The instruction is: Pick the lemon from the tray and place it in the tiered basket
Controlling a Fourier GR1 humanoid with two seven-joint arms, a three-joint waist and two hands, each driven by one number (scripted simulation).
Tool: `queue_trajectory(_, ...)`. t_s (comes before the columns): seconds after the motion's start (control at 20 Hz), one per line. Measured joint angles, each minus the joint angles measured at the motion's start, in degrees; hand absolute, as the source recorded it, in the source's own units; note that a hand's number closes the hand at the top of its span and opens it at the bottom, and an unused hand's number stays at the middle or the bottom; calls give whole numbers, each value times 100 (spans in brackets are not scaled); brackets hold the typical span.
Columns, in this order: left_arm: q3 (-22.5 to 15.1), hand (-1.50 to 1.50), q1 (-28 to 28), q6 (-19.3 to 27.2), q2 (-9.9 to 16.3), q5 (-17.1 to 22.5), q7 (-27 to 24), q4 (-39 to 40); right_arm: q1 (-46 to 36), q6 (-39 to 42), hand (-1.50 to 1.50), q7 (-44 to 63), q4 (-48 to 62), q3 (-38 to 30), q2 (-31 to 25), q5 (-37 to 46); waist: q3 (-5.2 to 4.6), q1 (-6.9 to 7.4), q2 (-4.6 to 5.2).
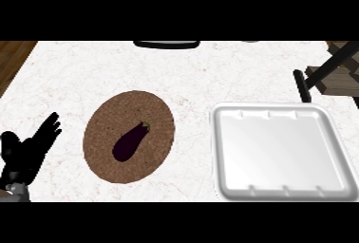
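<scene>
A white tray [280,152] lies on the counter at the right, and nothing shows inside it. No lemon is visible anywhere in the head view. The tiered basket [331,71], a dark frame with wooden parts, is cut off by the upper right edge. My left hand [26,151] rests at the lower left edge, fingers straight and pointing up, holding nothing. My right hand does not appear in the view.
A round brown plate [105,118] sits left of centre with a dark purple eggplant [130,141] lying on it. A dark rounded object [166,43] pokes in at the counter's far edge. Wooden floor [13,54] shows past the counter's upper left corner.
</scene>
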Motion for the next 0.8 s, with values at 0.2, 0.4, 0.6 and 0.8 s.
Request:
queue_trajectory(0.2,-29,0,79,-12,-40,2,-25,-80,43,15,150,-673,296,633,-502,792,5,52,13)
queue_trajectory(0.4,-87,0,17,27,-105,-44,5,-48,-164,-44,150,-1446,790,1009,-881,1334,8,80,28)
queue_trajectory(0.6,-116,0,-33,33,-123,-83,-7,-10,-485,-161,150,-2132,1419,1161,-1103,1685,11,99,28)
queue_trajectory(0.8,-126,0,-21,10,-119,-94,-20,-34,-907,-166,150,-2517,1942,1365,-1143,2060,9,142,29)
